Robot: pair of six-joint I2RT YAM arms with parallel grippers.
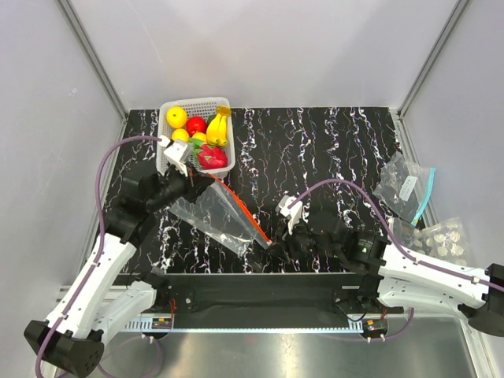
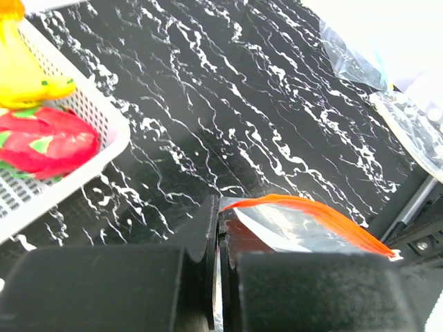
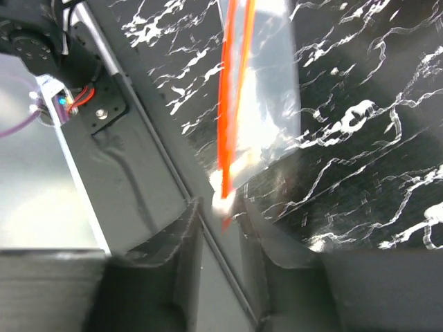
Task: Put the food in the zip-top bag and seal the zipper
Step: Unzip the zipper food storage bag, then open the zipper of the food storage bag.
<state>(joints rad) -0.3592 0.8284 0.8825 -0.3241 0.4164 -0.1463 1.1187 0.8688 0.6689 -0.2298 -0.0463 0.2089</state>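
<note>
The clear zip-top bag (image 1: 219,214) hangs stretched above the black marbled table. Its red-orange zipper (image 1: 244,211) runs from the left gripper to the right one. My left gripper (image 2: 220,207) is shut on the bag's corner (image 2: 291,228), where the zipper (image 2: 311,207) begins. My right gripper (image 3: 225,211) stands open at the other end. The white slider tab (image 3: 223,200) sits between its fingertips, with a gap on each side. The food is in the white mesh basket (image 1: 167,109): banana (image 1: 218,126), dragon fruit (image 1: 211,156) and round yellow fruit (image 1: 177,116). No food shows inside the bag.
A clear bag with a teal edge (image 1: 405,185) and a bubbled sheet (image 1: 441,236) lie at the right of the table. The black mounting bar (image 1: 252,287) runs along the near edge, on the near side of my right gripper. The basket wall (image 2: 97,114) stands close to my left gripper.
</note>
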